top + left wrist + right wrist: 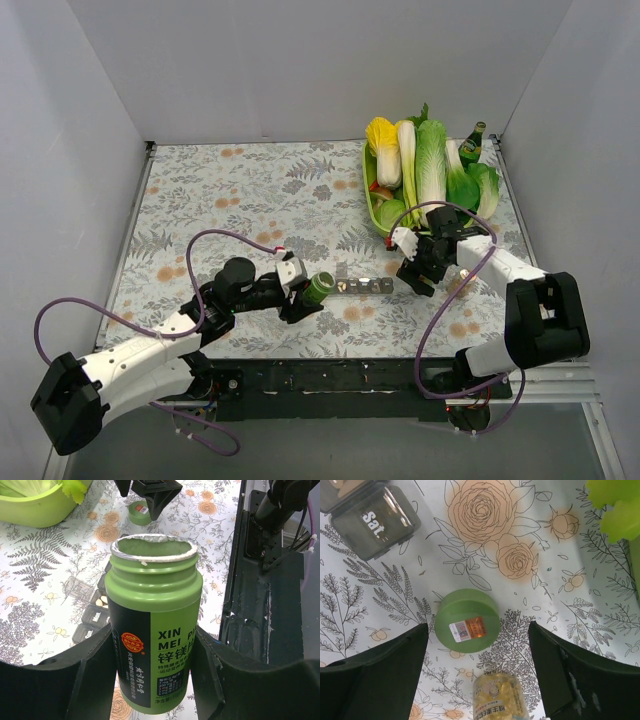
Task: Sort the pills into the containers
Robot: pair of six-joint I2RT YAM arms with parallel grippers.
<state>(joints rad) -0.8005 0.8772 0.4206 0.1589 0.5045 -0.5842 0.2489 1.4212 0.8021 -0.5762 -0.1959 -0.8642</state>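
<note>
- The left claw (154,630) is clamped on a green pill bottle (155,595), one finger on each side of its labelled body.
- The bottle's cap is off. Its mouth is open, with a ragged ring of silver foil around the rim, and in the top view it points toward the containers.
- The containers (363,286) are a narrow grey strip of joined compartments. They lie flat on the floral tabletop (220,190) between the two claws, just beside the bottle's mouth.
- In the left wrist view the strip shows past the bottle's left side, and a few pale pills (101,600) sit in one compartment.
- The right claw (477,626) hangs over the tabletop at the strip's other end with its fingers spread wide, gripping nothing.
- Below and between those fingers lies a round green cap (467,615), flat on the tabletop with a small orange-and-white sticker on top — neither finger touches it.
- The strip's end compartment (372,522), smoky grey and marked "Sat.", sits up and left of the cap in the right wrist view.
- A clear bottle of yellow capsules (497,700) lies just below the cap.
- A lime-green tray (372,205) at the far right of the tabletop carries leafy vegetables (432,165), and a dark green glass bottle (472,145) is at its far edge.
</note>
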